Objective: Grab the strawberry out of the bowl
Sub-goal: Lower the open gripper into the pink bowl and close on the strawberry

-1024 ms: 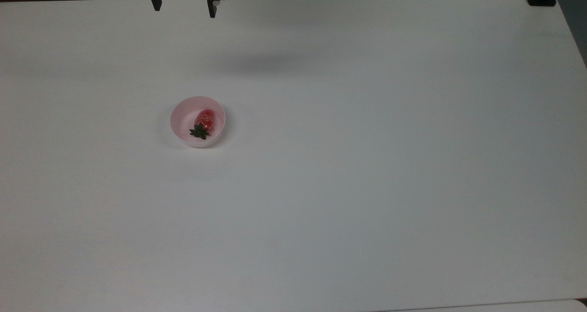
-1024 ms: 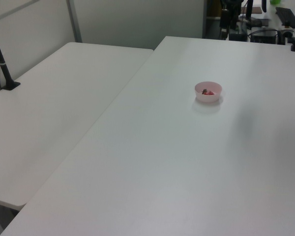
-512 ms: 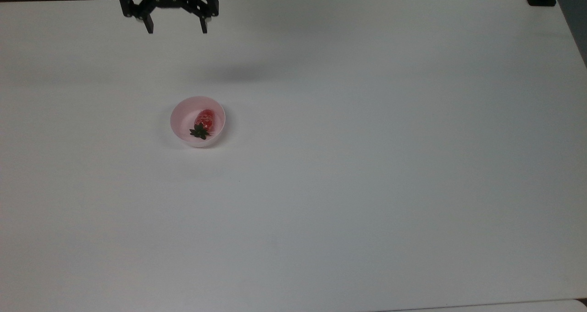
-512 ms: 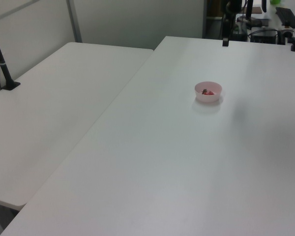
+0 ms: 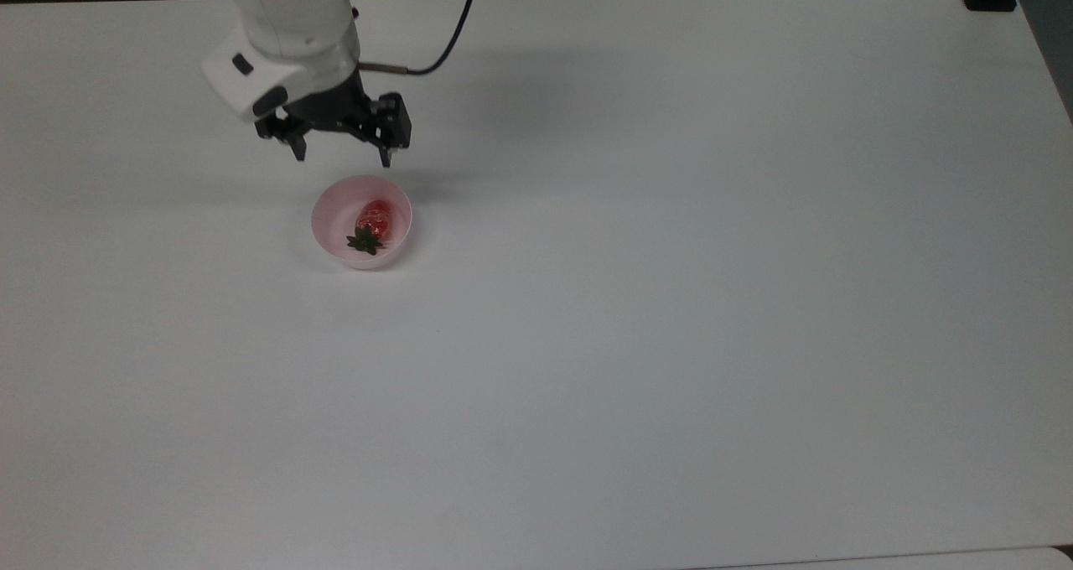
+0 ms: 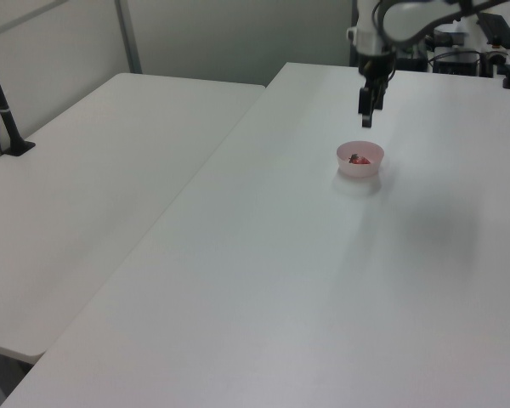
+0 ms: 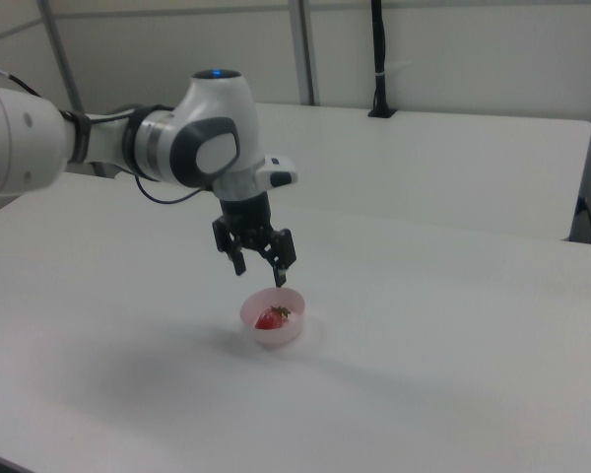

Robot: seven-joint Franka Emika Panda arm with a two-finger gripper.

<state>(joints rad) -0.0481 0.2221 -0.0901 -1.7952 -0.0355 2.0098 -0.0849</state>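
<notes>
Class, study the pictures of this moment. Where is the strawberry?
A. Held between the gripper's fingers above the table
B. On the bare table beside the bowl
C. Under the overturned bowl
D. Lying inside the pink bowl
D. The strawberry lies inside the bowl, while the gripper hangs open and empty above the bowl's far rim in the top view.

No lettering, label, brand mark or number can be read anywhere here: the desk (image 5: 671, 302) is plain white, the bowl (image 5: 335, 235) is bare pink, and the arm's casing carries no legible marking.
</notes>
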